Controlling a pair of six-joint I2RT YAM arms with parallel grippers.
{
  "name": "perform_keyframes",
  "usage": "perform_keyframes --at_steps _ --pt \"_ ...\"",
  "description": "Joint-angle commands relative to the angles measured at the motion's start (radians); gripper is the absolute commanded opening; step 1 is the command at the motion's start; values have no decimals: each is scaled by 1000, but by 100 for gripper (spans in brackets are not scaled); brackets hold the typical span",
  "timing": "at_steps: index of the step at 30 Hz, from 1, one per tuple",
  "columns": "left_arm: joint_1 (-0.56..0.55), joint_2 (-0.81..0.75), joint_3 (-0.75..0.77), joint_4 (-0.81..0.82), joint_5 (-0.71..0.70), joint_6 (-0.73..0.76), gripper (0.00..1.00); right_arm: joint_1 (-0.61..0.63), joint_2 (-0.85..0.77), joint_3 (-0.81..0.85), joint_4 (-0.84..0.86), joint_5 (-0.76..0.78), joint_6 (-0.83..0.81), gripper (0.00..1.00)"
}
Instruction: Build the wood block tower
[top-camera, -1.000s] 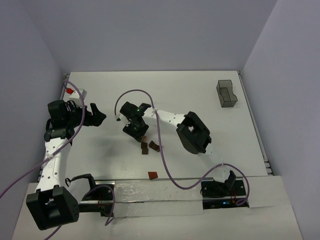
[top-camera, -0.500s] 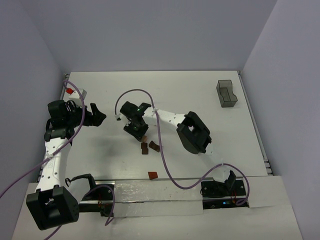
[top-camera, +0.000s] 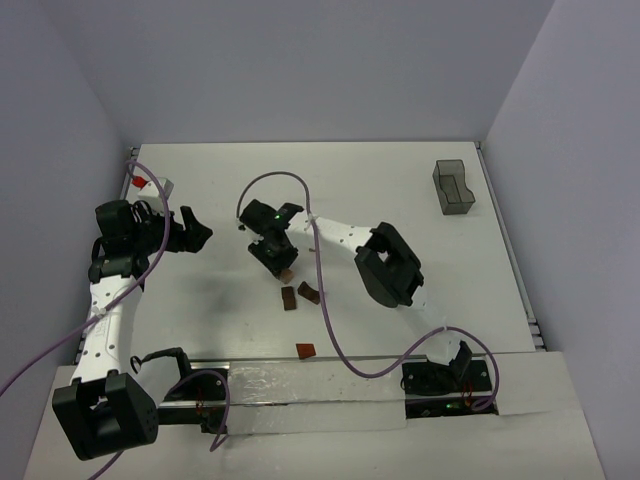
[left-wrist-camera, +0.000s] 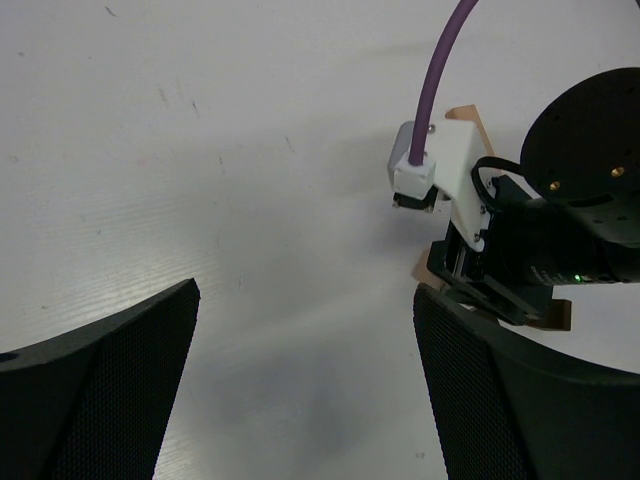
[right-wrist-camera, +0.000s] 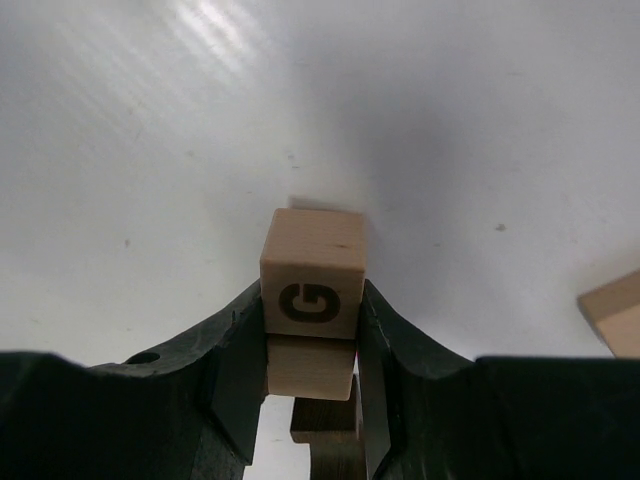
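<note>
In the right wrist view my right gripper (right-wrist-camera: 312, 300) is shut on a light tan cube marked "G" (right-wrist-camera: 312, 262). A second tan cube (right-wrist-camera: 310, 368) lines up behind it between the fingers, and a dark brown cube lies loose on the table. From above, the right gripper (top-camera: 281, 260) is at the table's middle with a light tan block at its tip (top-camera: 287, 272). My left gripper (top-camera: 196, 234) is open and empty at the left, as its wrist view (left-wrist-camera: 305, 330) shows.
Two dark brown cubes (top-camera: 288, 298) (top-camera: 308, 292) lie just in front of the right gripper, and a reddish cube (top-camera: 305, 350) lies nearer the front edge. A grey translucent bin (top-camera: 453, 187) stands at the back right. Another tan block (right-wrist-camera: 615, 310) shows at the right wrist view's edge.
My right gripper has drawn slightly back and away from the two loose brown cubes, still closed on its blocks. The left arm has not moved.
</note>
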Motion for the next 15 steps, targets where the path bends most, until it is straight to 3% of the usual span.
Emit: perform_keyframes --at_steps 1,8,15 --pt "6 -5 8 47 -11 -3 94 -38 -111 44 -9 195 182 0" --pt "5 -2 6 59 -17 -10 94 -89 -216 -25 -10 332 349 0" --pt "5 9 15 59 -21 -10 94 -213 -223 13 -46 265 424 0"
